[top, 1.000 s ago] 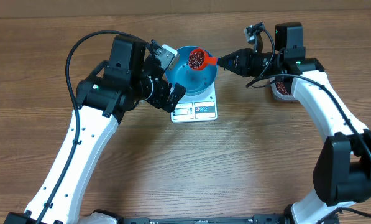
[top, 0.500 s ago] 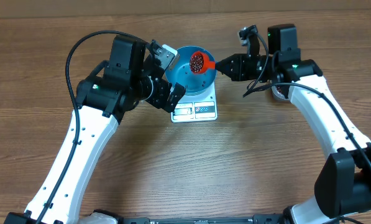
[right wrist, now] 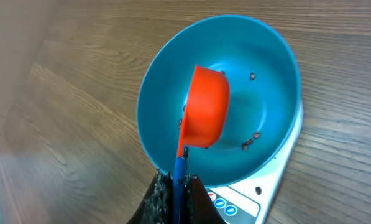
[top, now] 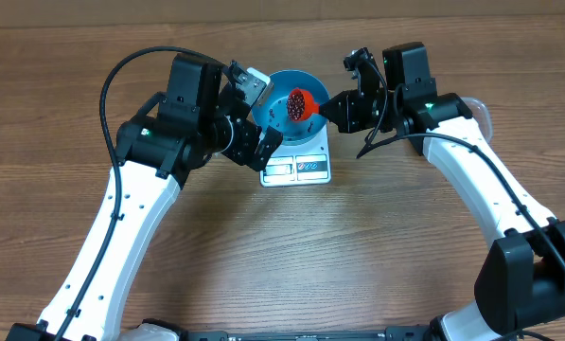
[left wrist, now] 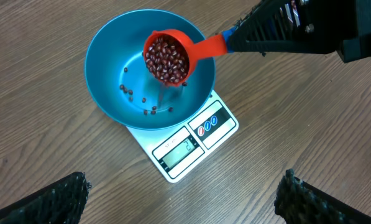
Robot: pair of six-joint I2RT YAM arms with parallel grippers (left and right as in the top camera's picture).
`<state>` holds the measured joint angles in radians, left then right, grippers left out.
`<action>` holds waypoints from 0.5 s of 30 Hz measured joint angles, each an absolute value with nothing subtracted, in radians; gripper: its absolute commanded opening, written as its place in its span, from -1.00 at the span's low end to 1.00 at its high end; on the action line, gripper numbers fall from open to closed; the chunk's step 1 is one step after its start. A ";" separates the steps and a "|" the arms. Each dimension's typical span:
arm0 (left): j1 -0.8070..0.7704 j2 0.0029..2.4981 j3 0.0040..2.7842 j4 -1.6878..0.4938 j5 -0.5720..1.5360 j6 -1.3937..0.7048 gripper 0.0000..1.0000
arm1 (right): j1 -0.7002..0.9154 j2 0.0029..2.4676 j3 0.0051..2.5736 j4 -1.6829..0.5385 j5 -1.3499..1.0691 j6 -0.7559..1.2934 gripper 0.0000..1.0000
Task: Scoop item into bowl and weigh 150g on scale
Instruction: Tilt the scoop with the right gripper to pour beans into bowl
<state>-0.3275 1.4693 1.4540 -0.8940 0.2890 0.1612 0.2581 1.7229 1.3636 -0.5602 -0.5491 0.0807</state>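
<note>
Red scoop (left wrist: pixel 205 48) of beans (left wrist: pixel 166 59) is hanging tilted over the bowl (left wrist: pixel 107 68), right jaws gripping its handle; left jaws standing open.

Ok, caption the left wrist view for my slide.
Red scoop of beans tilted over the blue bowl on the white scale, a few beans already inside.

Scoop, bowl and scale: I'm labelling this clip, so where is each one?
red scoop (left wrist: pixel 207 48), left wrist view, on its handle.
blue bowl (left wrist: pixel 107 74), left wrist view, on its bare inner wall.
white scale (left wrist: pixel 180 148), left wrist view, on its display panel.
</note>
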 measured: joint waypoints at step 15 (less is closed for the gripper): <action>-0.327 1.469 1.454 -0.894 0.289 0.161 0.99 | 0.281 1.647 1.385 -0.566 -0.492 -0.008 -0.93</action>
